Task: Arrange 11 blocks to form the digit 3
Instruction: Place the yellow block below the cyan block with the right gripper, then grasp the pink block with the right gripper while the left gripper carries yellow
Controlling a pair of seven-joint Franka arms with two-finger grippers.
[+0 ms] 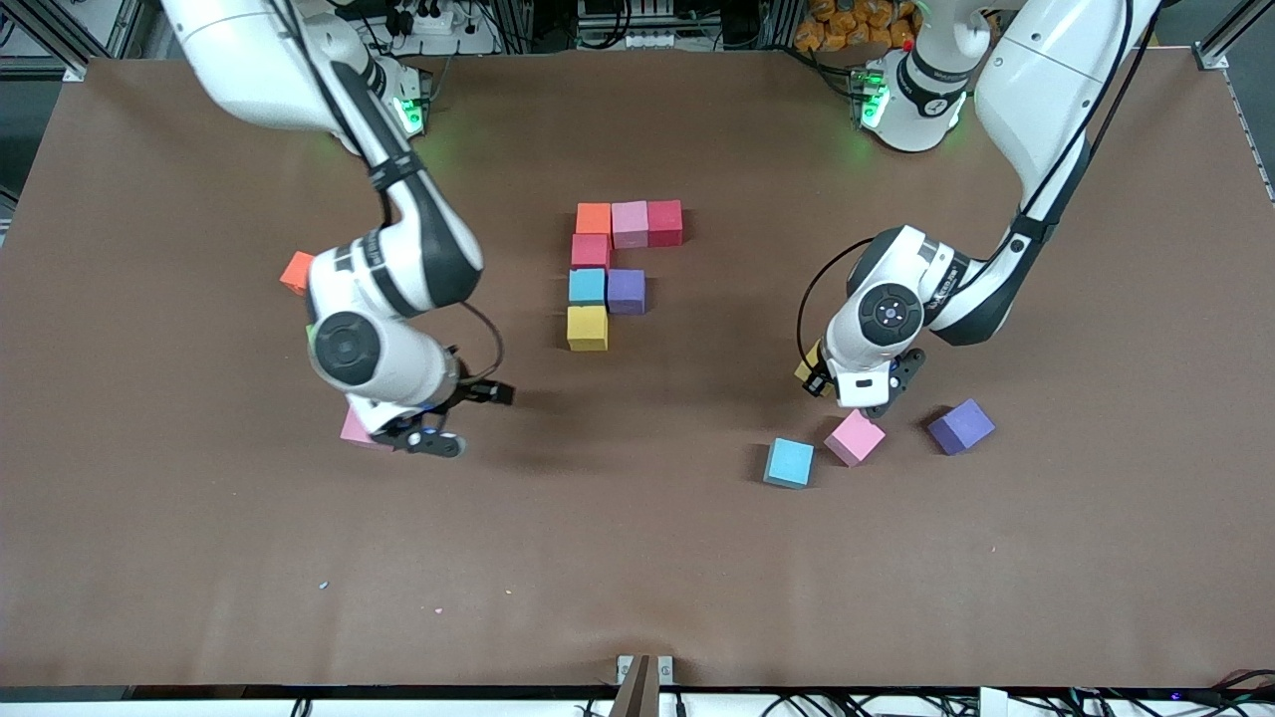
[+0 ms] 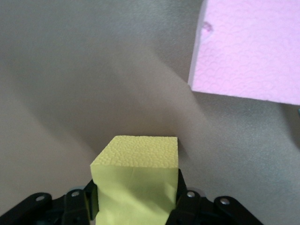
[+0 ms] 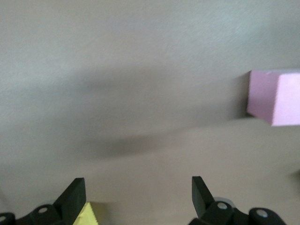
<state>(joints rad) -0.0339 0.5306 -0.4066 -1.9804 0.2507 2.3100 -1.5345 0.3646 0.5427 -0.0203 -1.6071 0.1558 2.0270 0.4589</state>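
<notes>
Seven blocks stand joined mid-table: orange [image 1: 594, 218], pink [image 1: 630, 223] and red [image 1: 664, 222] in a row, then red [image 1: 590, 250], light blue [image 1: 587, 286] with purple [image 1: 626, 291] beside it, and yellow [image 1: 587, 328] nearest the front camera. My left gripper [image 2: 136, 206] is shut on a yellow block [image 2: 140, 164] that rests on the table and peeks out beside the hand [image 1: 807, 370]. A loose pink block [image 2: 248, 47] lies close by. My right gripper [image 3: 138, 187] stands open over bare table, with a yellow-green block corner [image 3: 86, 215] by one finger.
Near the left gripper [image 1: 835, 384] lie a pink block [image 1: 855, 437], a light blue block [image 1: 789, 462] and a purple block [image 1: 961, 426]. By the right gripper [image 1: 435, 436] a pink block [image 1: 352, 428] shows under the arm. An orange block [image 1: 297, 271] lies toward the right arm's end.
</notes>
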